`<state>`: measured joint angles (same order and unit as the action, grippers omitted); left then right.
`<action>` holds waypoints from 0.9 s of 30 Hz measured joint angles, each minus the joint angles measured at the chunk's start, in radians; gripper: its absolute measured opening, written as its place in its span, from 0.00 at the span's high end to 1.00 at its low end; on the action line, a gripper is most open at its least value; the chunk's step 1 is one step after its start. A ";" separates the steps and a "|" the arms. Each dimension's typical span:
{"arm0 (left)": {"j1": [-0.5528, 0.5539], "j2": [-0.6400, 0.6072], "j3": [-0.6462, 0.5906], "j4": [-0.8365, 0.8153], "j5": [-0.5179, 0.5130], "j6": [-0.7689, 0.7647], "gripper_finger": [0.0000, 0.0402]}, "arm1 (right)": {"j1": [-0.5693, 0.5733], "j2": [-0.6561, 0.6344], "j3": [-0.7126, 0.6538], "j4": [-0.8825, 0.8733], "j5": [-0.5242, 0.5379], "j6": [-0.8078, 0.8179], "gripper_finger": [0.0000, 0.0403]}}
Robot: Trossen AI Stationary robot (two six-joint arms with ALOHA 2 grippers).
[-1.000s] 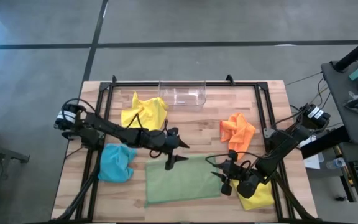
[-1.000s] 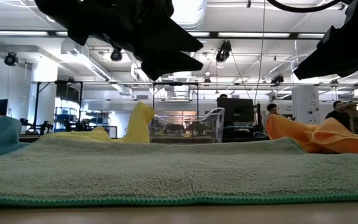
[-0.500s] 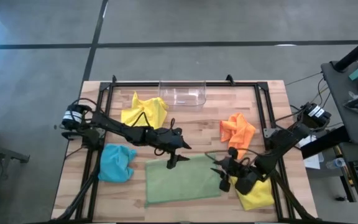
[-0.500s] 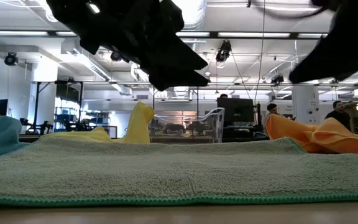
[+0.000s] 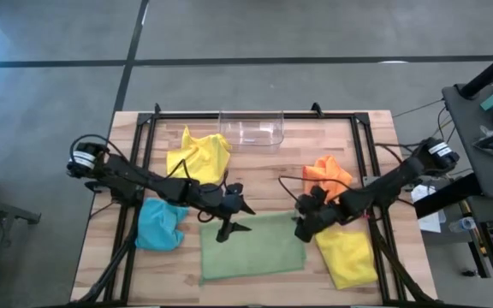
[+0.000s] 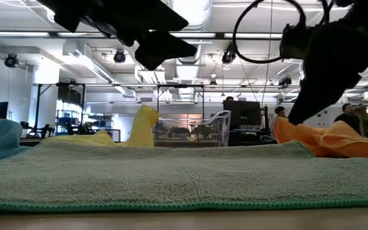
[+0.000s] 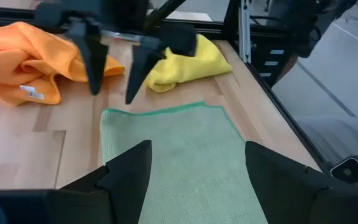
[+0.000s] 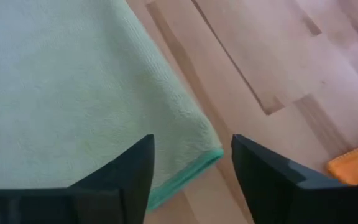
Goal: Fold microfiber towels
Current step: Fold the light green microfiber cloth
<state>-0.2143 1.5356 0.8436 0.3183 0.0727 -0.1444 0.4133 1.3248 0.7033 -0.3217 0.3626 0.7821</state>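
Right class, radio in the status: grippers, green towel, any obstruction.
Left gripper open over green towel. Right gripper open at its corner. Towel flat, folded in half. Nothing in the way.

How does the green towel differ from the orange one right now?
The green towel lies flat near the table's front; the orange towel sits crumpled in a heap toward the right. The green one covers more table than the bunched orange one. Both open tools, left and right, hover at the green towel's far edge, the right one at a corner; neither is over the orange one. Only the green towel is folded so far.
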 joint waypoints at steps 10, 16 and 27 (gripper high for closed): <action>-0.002 0.000 -0.003 -0.015 -0.001 0.000 0.40 | -0.104 -0.016 -0.103 0.092 -0.190 -0.085 0.44; -0.002 0.000 -0.007 -0.013 -0.002 0.000 0.40 | -0.144 -0.048 -0.206 0.297 -0.261 -0.094 0.48; -0.002 0.000 -0.017 0.018 -0.012 0.002 0.40 | -0.170 -0.012 -0.267 0.464 -0.285 -0.137 0.56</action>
<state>-0.2165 1.5352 0.8269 0.3359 0.0607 -0.1421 0.2432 1.3127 0.4358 0.1421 0.0777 0.6447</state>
